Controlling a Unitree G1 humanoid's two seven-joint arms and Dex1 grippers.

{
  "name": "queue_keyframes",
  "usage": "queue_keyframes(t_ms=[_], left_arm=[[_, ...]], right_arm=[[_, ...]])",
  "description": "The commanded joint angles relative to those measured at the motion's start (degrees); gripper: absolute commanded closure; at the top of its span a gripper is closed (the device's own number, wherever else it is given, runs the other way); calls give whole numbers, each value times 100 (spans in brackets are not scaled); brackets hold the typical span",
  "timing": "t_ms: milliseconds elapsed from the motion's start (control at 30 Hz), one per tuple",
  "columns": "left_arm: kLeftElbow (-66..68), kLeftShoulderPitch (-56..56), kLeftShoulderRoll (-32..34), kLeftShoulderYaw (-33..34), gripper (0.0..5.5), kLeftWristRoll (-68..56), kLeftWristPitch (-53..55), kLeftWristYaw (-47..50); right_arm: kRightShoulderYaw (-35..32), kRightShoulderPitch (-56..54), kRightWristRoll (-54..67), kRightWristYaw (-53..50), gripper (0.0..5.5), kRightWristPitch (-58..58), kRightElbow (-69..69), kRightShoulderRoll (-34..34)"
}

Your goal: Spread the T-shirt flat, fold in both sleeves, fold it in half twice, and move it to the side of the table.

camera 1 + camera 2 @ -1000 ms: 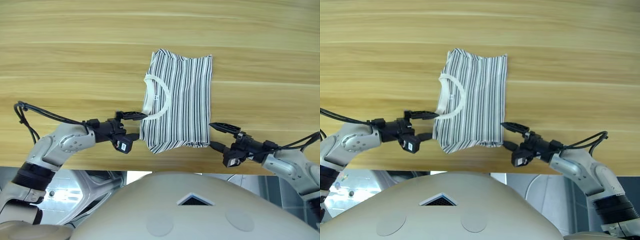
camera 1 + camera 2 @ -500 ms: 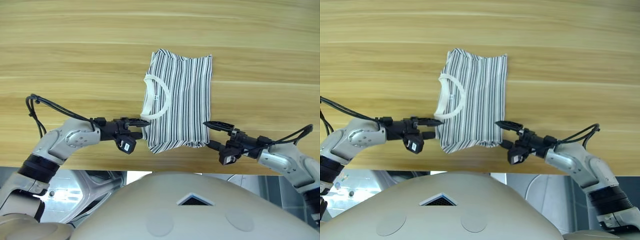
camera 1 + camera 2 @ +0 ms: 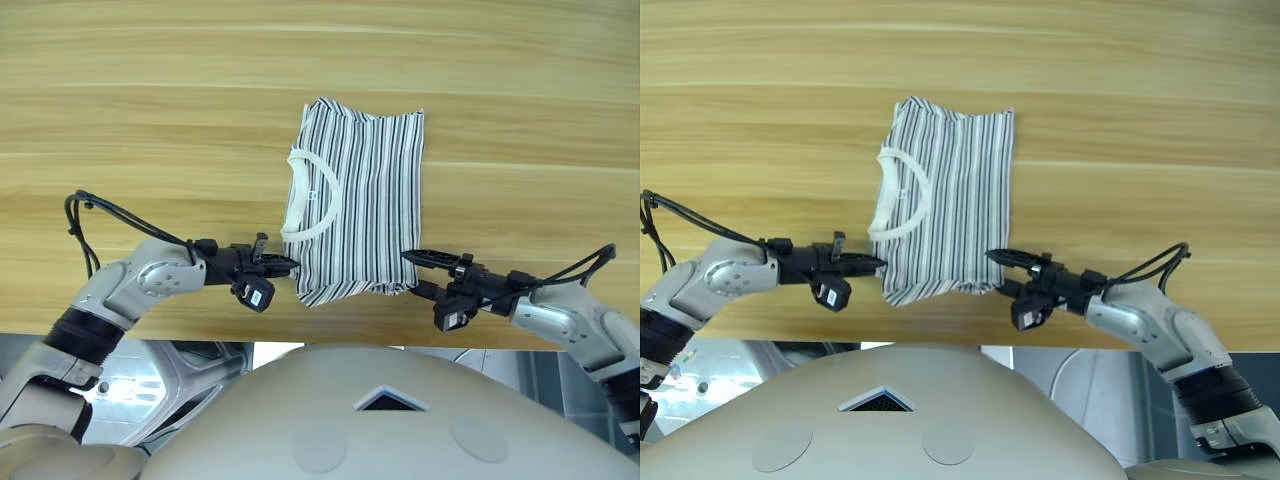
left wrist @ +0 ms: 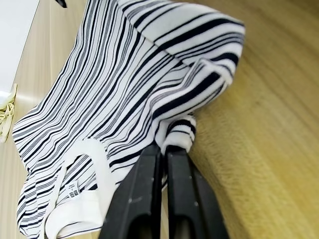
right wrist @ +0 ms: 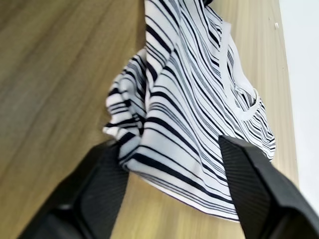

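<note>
Left wrist view: left jaws narrow, perhaps pinching T-shirt point(image 4: 124, 74); right wrist view: right jaws wide around its corner.

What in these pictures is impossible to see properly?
T-shirt sleeves: eye views, covered by the folded striped cloth.
Left hand: left wrist view, shut tips meet a fold, hiding whether cloth is pinched.
Right hand: right wrist view, cloth covers one fingertip.
</note>
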Motion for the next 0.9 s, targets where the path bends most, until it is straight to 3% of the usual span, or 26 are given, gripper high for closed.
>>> queue_keyframes(t_ms=[33,167,433,700,900], left_arm=[[178,33,28,-91,550,183,109,-195],[211,24,34,-67,550,184,86,-154],[312,64,24,-39,550,164,23,-90],[38,501,125,186,550,-117,29,104],[-1077,2201,332,854,550,-423,201,679]], right_arm=[[206,-39,-146,355,320,158,239,-22],[226,-128,-90,363,412,188,355,-11],[248,-206,-106,284,537,217,464,70],[54,-14,21,153,539,32,66,-41],[-572,1324,789,161,539,80,-543,-396]])
